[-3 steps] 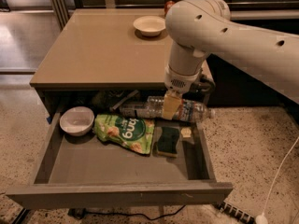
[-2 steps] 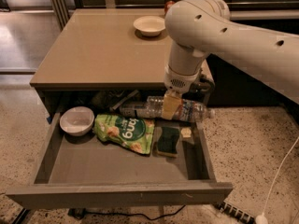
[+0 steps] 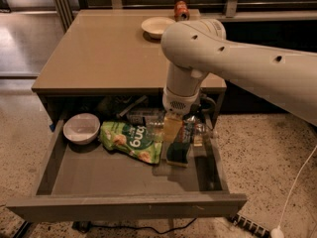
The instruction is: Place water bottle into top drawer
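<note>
The water bottle (image 3: 202,131) is held on its side above the back right of the open top drawer (image 3: 124,207), clear plastic with a blue-and-white band. My gripper (image 3: 173,128) reaches down from the big white arm over the bottle's middle. It is shut on the bottle, with one tan finger (image 3: 172,126) showing in front of it. The bottle's middle is partly hidden behind the gripper and the wrist.
In the drawer lie a white bowl (image 3: 81,128) at the left, a green snack bag (image 3: 131,140) in the middle and a dark green sponge (image 3: 177,155) just under the gripper. On the tan table (image 3: 109,53) stand a shallow dish (image 3: 157,26) and an orange can (image 3: 181,10). A power strip (image 3: 247,224) lies on the floor at the right.
The wrist and gripper have come down and slightly left, and the water bottle has dropped lower toward the drawer with them. The bowl and the bag have not moved.
</note>
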{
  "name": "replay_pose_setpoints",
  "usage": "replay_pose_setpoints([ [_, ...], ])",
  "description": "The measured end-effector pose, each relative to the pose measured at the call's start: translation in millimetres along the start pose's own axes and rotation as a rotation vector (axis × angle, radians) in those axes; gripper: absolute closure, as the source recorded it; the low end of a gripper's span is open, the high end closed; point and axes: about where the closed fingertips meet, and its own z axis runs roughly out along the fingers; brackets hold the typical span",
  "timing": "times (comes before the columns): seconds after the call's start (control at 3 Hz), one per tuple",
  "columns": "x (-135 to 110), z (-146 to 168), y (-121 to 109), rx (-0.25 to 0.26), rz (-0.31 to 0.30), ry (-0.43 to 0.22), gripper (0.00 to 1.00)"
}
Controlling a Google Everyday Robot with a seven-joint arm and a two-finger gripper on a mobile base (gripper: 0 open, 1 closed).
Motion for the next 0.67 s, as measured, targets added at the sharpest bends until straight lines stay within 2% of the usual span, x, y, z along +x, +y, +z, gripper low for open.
replay_pose_setpoints([
  [0.67,-23,38,36,-0.075,-0.099,0.022,1.00],
])
